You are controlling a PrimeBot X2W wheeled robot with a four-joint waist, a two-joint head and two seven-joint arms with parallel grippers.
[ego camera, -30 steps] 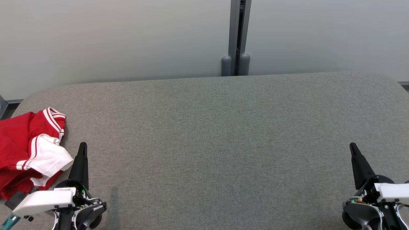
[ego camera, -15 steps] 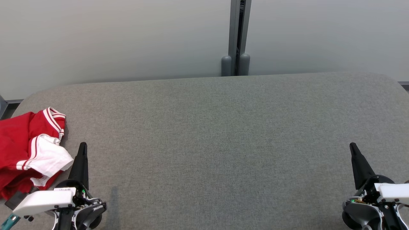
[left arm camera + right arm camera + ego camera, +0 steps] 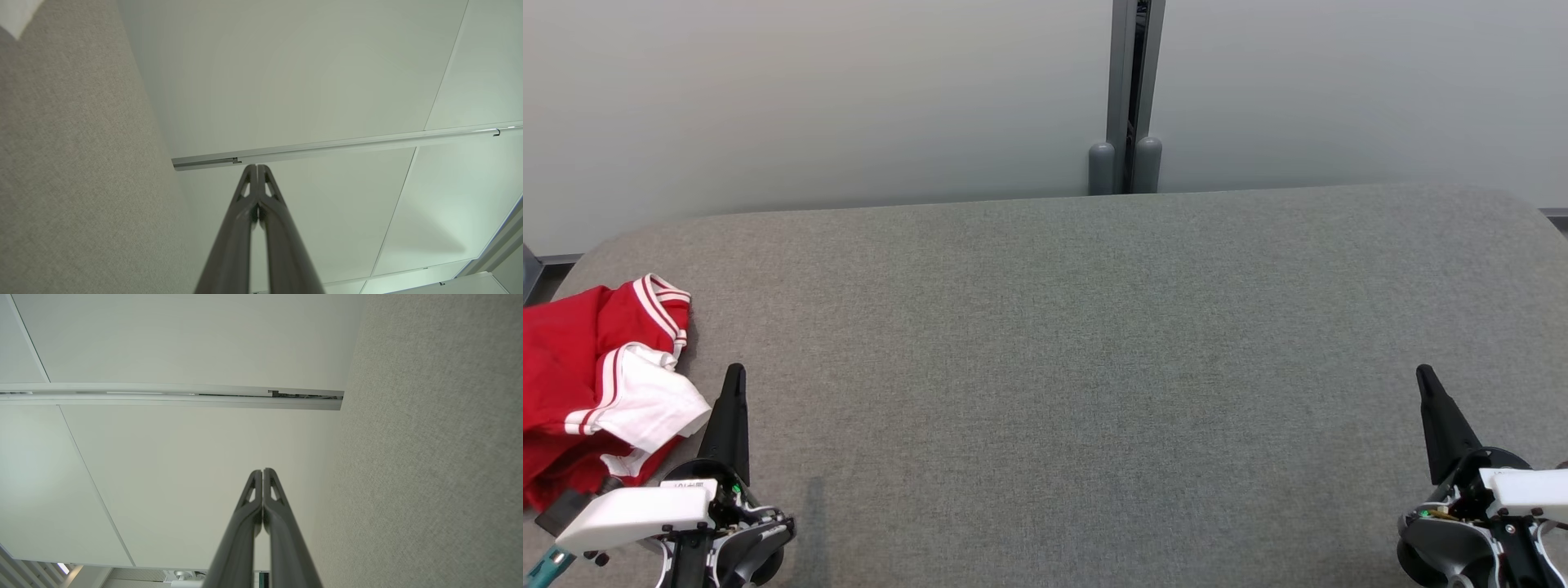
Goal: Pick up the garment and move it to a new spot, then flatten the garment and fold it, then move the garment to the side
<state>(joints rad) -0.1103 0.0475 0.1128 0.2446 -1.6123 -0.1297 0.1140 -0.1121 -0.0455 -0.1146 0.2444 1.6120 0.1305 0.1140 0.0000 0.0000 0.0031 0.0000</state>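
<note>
head view: garment (image 3: 596, 384) crumpled, unpicked; left gripper (image 3: 734, 377) and right gripper (image 3: 1424, 377) closed, empty; left must open beside it.

Grey fabric-covered worktop (image 3: 1094, 343), rounded far corners, flat surface. Pale wall panels (image 3: 809, 106) behind it, split by a vertical grey post (image 3: 1135, 73) with a dark slot down its middle. Two rounded grey caps (image 3: 1101, 167) sit at the post's foot, just behind the worktop's far edge. Wrist views: thin panel seams (image 3: 441, 69) crossing the post.
</note>
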